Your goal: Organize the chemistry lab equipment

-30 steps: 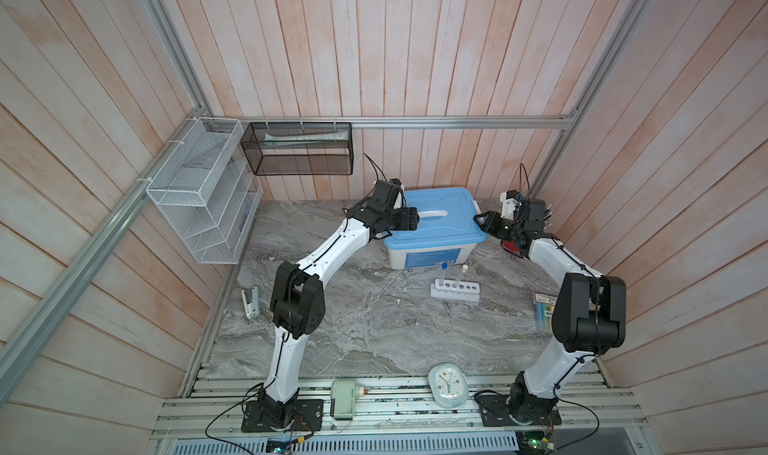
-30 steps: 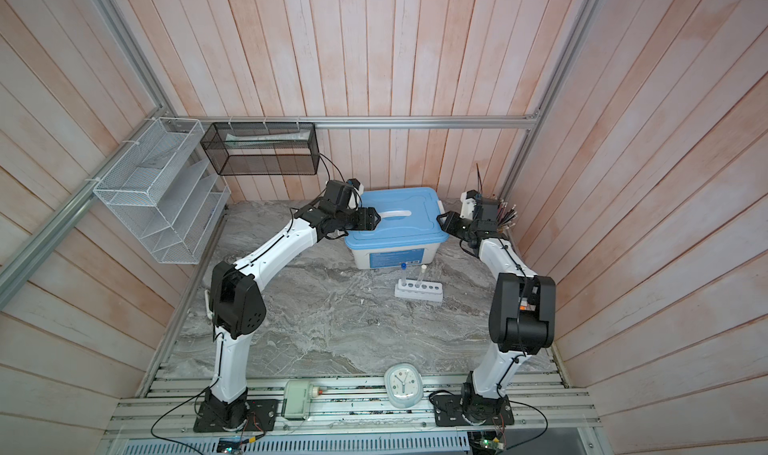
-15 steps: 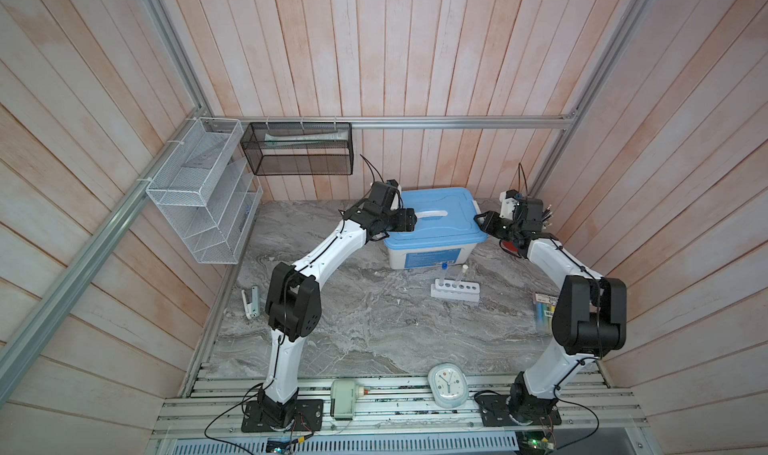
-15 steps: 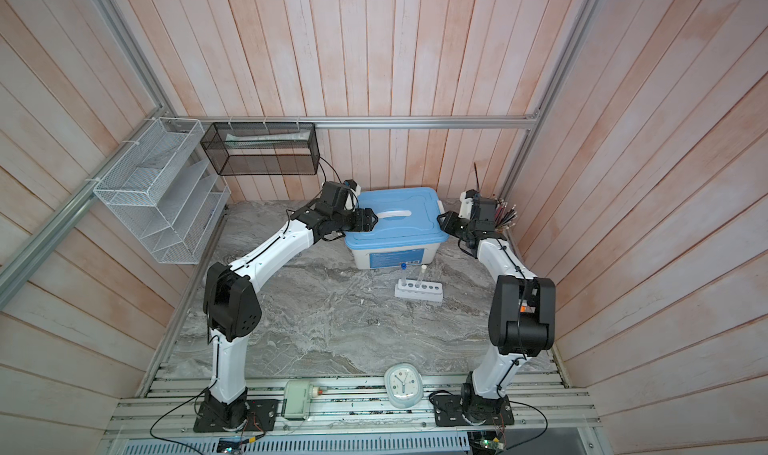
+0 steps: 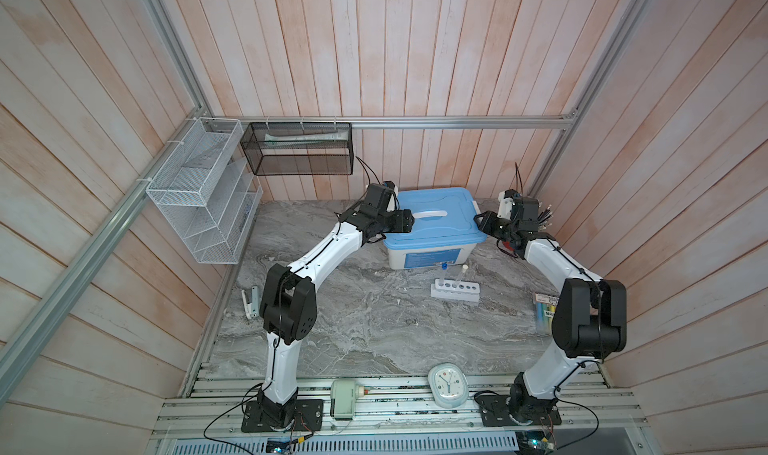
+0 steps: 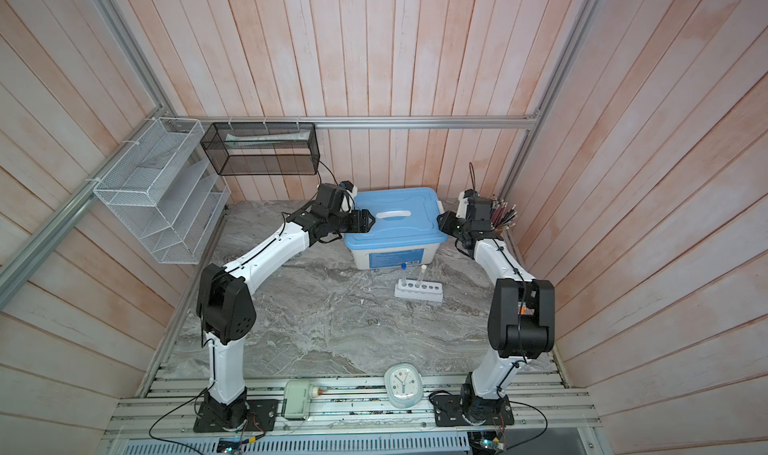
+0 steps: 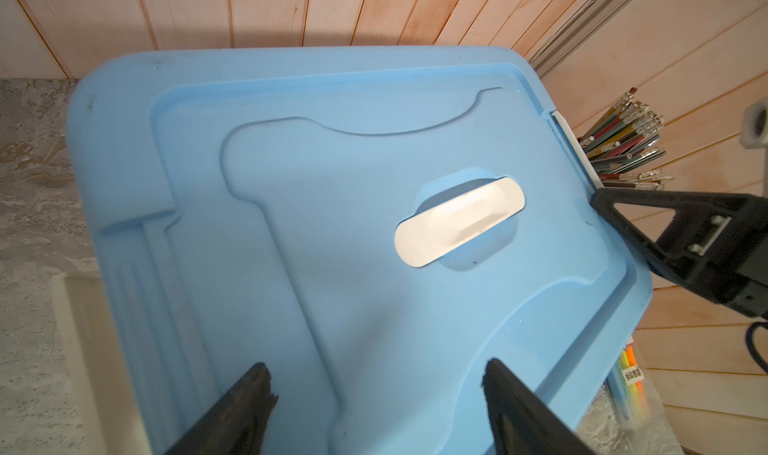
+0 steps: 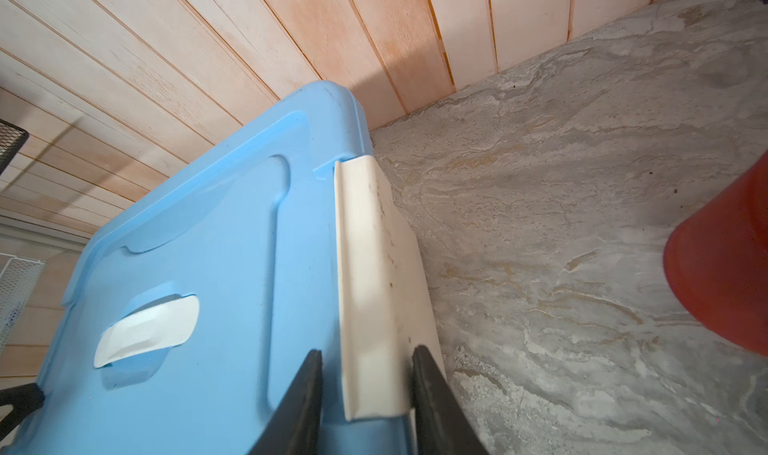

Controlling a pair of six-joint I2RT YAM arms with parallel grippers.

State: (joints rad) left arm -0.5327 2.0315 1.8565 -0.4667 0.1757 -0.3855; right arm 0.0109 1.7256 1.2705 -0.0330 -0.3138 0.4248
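Note:
A white six-hole rack (image 5: 455, 289) (image 6: 419, 291) stands on the marble top in front of a blue-lidded white storage box (image 5: 432, 218) (image 6: 395, 224). A blue-capped test tube (image 5: 443, 274) and a white-capped test tube (image 5: 461, 277) stand in the rack. My left gripper (image 5: 409, 224) (image 7: 376, 367) hovers open over the left part of the lid (image 7: 332, 183), holding nothing. My right gripper (image 5: 480, 220) (image 8: 366, 351) straddles the box's white side latch (image 8: 374, 266). Its outer finger touches the latch, and a small gap shows at the inner finger.
A red cup of pencils (image 6: 500, 216) (image 8: 727, 266) stands in the back right corner, just behind my right wrist. A pack of markers (image 5: 545, 311) lies at the right wall. A pale clock (image 5: 448, 384) sits on the front rail. Wire baskets (image 5: 203, 191) (image 5: 299, 149) hang on the walls.
The right jaws have narrowed a little around the latch. The left wrist has shifted slightly over the lid; rack and tubes have not moved.

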